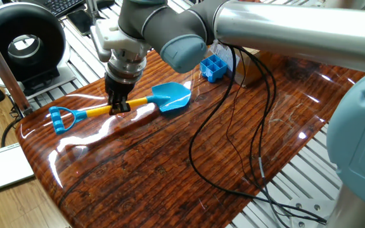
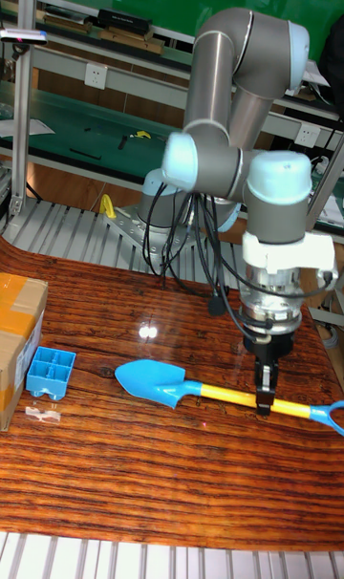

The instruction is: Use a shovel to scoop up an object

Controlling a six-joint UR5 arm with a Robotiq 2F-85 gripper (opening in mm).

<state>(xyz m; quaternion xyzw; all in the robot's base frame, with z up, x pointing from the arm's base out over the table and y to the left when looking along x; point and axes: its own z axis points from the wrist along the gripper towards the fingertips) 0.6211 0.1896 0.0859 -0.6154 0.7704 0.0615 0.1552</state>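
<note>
The shovel has a light-blue blade, a yellow shaft and a blue loop end. It stretches level across the wooden table; whether it touches the wood I cannot tell. My gripper points down at a slight tilt and is shut on the yellow shaft, nearer the loop end. The object, a small blue four-compartment tray, stands on the table a short gap beyond the blade tip.
A brown cardboard box stands right behind the tray. A small clear piece lies beside the tray. Black cables hang from the arm over the table. A black ring-shaped device stands off the table's left end.
</note>
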